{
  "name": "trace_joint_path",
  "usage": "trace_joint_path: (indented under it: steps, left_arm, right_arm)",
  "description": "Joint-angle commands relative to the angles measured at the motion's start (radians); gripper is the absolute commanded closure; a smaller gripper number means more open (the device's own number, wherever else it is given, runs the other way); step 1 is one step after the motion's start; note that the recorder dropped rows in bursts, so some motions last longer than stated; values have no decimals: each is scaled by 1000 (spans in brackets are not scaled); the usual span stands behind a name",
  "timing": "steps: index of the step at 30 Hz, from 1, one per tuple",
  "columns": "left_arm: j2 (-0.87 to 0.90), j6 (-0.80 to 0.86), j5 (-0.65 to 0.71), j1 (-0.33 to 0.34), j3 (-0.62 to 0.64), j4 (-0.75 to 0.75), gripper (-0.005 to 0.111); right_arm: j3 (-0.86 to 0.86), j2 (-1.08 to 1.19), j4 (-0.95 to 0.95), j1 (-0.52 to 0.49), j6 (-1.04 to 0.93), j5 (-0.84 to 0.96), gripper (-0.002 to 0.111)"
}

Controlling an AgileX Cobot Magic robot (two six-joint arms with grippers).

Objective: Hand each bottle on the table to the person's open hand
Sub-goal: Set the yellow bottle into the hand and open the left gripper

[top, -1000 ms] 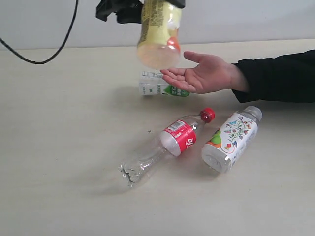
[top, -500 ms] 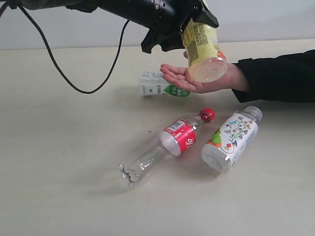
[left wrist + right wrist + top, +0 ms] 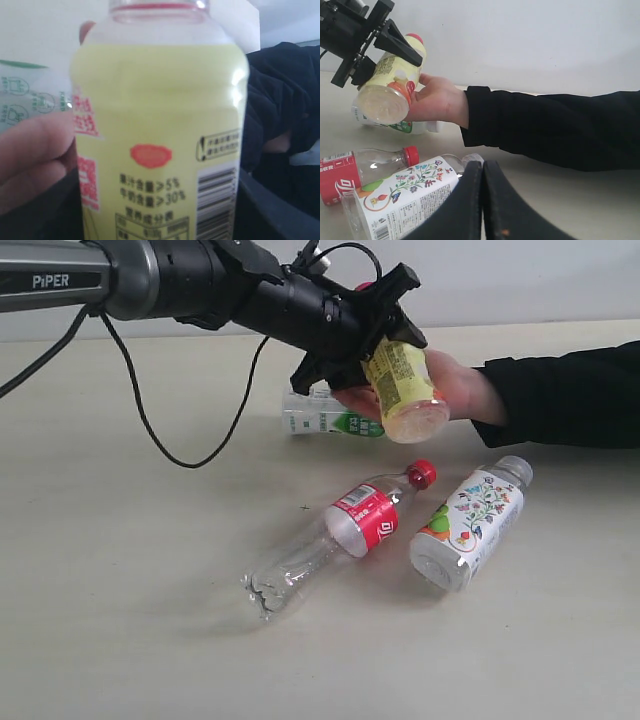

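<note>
Over the last second the left gripper (image 3: 372,338) has swung the yellow bottle (image 3: 405,390) from above the table (image 3: 120,570) down to the person's open hand (image 3: 458,388). The jaws stay clamped across the bottle's body, base tilted toward the camera. Handover looks near done for bottle one, only the release remaining. White-and-green bottle (image 3: 318,418), clear red-label bottle (image 3: 345,530) and floral bottle (image 3: 470,525) lie on the table, unmoved. Right gripper (image 3: 482,200) is closed on nothing, raised near the floral bottle. The palm is mostly covered, so I cannot tell whether the bottle truly rests on it. The left wrist view is filled by the bottle, so the jaws are unseen there. The white-and-green bottle is partly hidden.
</note>
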Motion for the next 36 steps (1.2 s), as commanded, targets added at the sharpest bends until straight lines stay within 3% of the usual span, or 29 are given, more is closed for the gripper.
trace_joint_path:
  steps: [1, 8, 16, 25, 36]
  left_arm:
    - [3, 7, -28, -1, -9, -15, 93]
    - [3, 7, -47, -1, -9, -15, 50]
    - [3, 59, -58, -1, -9, -8, 23]
    - [-10, 86, 25, 22, -9, -6, 17]
    - [-59, 171, 274, 109, -9, 44, 17]
  right_arm:
    - [5, -6, 5, -3, -4, -5, 108]
    - [5, -6, 5, -3, -4, -5, 108]
    - [5, -6, 5, -3, -4, -5, 108]
    - [5, -6, 5, -3, -4, -5, 108]
    - [5, -6, 5, -3, -4, -5, 108]
